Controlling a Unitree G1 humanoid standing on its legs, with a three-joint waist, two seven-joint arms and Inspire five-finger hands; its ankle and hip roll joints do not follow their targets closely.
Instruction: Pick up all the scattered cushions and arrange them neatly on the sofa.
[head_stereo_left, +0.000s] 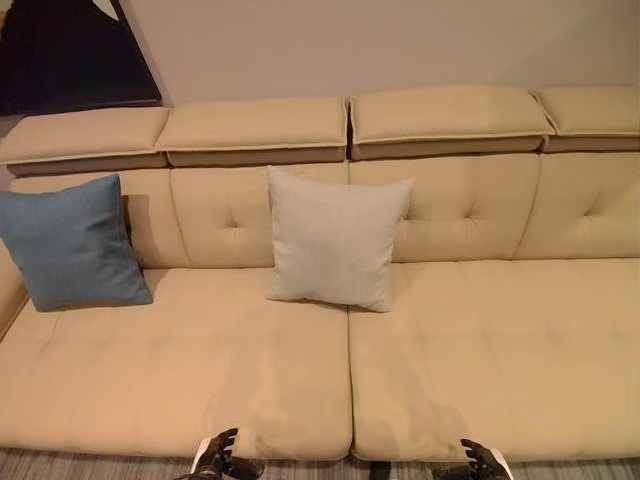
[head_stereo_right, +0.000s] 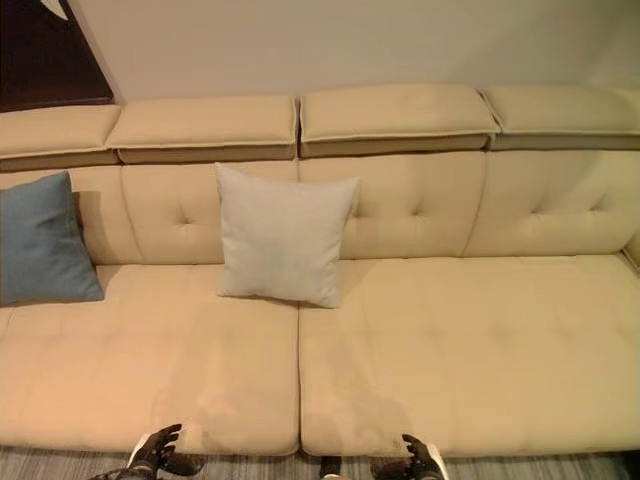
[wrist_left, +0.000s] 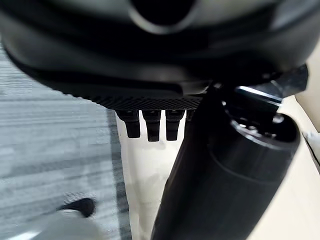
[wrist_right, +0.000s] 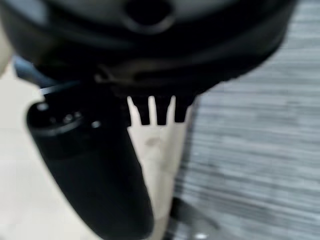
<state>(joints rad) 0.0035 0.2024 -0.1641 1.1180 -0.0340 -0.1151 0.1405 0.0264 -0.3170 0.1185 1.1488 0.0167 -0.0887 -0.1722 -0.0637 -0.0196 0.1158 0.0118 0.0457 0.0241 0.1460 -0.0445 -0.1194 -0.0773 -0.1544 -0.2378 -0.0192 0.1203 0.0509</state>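
A blue cushion (head_stereo_left: 72, 243) leans upright against the backrest at the left end of the beige sofa (head_stereo_left: 480, 350). A pale grey cushion (head_stereo_left: 335, 238) stands against the backrest near the sofa's middle, over the seam between two seat pads. My left hand (head_stereo_left: 216, 457) hangs low before the sofa's front edge, fingers relaxed and holding nothing. My right hand (head_stereo_left: 483, 461) hangs the same way further right, also empty. In each wrist view the straight fingers (wrist_left: 150, 125) and fingers (wrist_right: 155, 111) point down past the sofa's front.
Grey striped carpet (wrist_left: 50, 135) runs along the sofa's front edge. A dark panel (head_stereo_left: 60, 50) stands behind the sofa's left end. The right half of the seat (head_stereo_left: 500, 350) is bare.
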